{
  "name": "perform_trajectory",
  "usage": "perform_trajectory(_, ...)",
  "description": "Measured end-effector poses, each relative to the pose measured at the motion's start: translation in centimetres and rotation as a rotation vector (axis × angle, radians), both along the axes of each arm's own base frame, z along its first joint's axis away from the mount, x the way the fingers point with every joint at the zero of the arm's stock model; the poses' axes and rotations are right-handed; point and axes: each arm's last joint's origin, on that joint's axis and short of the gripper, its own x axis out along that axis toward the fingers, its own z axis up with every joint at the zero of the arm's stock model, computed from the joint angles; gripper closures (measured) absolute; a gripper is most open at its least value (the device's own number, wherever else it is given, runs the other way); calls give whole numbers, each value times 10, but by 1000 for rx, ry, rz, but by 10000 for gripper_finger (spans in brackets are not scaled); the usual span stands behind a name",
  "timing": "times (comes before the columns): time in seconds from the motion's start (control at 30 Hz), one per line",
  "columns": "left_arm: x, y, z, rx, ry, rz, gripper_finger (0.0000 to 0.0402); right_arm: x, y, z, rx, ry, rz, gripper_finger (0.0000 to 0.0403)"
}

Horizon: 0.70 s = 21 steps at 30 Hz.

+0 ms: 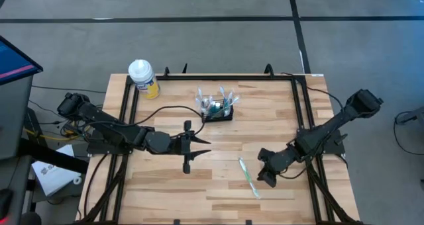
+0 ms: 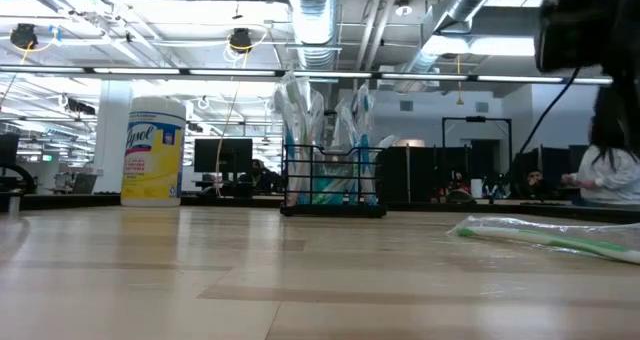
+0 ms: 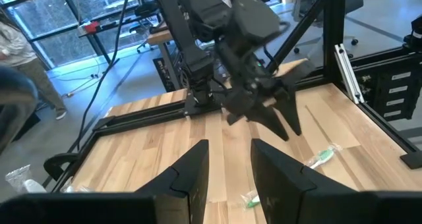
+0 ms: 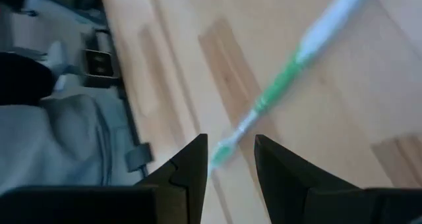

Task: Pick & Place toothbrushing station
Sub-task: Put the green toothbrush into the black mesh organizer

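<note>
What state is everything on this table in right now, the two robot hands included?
Toothbrushing station: upright near the table's far edge, packed with wrapped brushes.
Green toothbrush: lying flat on the wood, in clear wrapping, not held.
Yellow wipes canister: standing at the far left corner, lid on.
Left tool: open, empty, mid-table.
Right tool: open, empty, just beside the toothbrush.

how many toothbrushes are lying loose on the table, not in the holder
1: a wrapped green toothbrush lies flat on the wood near the right tool. Those standing in the black mesh holder overlap, so they can't be counted.
</note>
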Motion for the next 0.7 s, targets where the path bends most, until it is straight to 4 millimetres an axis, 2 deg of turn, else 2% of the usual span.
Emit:
perform_trajectory(0.3,0,0,0,0,1,0,294,12,24,-26,75,21,9,287)
perform_trajectory(0.47,0,0,0,0,2,0,294,14,27,-41,77,85,-13,287)
perform_trajectory(0.7,0,0,0,1,3,0,294,21,32,-51,103,74,-2,287)
